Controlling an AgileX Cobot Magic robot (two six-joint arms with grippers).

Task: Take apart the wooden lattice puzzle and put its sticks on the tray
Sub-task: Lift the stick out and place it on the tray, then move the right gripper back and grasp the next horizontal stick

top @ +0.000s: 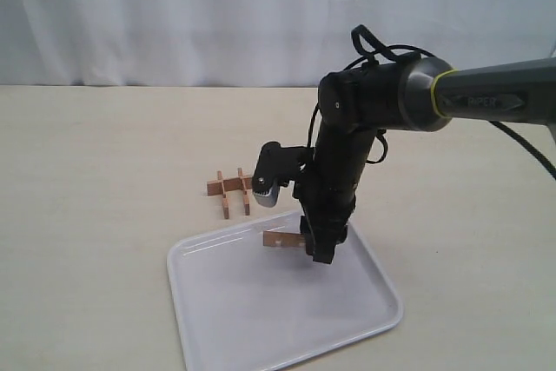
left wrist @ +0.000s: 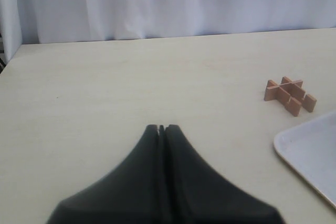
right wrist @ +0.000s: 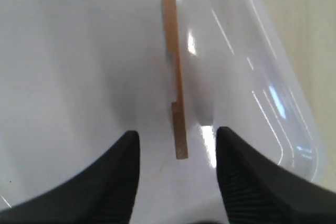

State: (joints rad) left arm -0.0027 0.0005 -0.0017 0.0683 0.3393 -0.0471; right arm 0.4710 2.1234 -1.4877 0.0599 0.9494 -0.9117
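Note:
The wooden lattice puzzle (top: 230, 189), a small light-brown cluster of interlocked notched sticks, sits on the table just beyond the tray's far left corner; the left wrist view shows the puzzle (left wrist: 290, 94) too. One separate stick (top: 282, 239) is on the white tray (top: 261, 319) near its far rim. My right gripper (top: 318, 251) hangs over it, open. In the right wrist view the stick (right wrist: 176, 77) stands on its narrow edge on the tray (right wrist: 79, 51), between the spread fingers (right wrist: 131, 150) and touching neither. My left gripper (left wrist: 161, 127) is shut on nothing, high over bare table.
A white curtain (top: 217, 15) closes off the back of the beige table. The right arm's black body (top: 347, 154) and its cable rise above the tray's far edge. A tray corner (left wrist: 315, 156) shows in the left wrist view.

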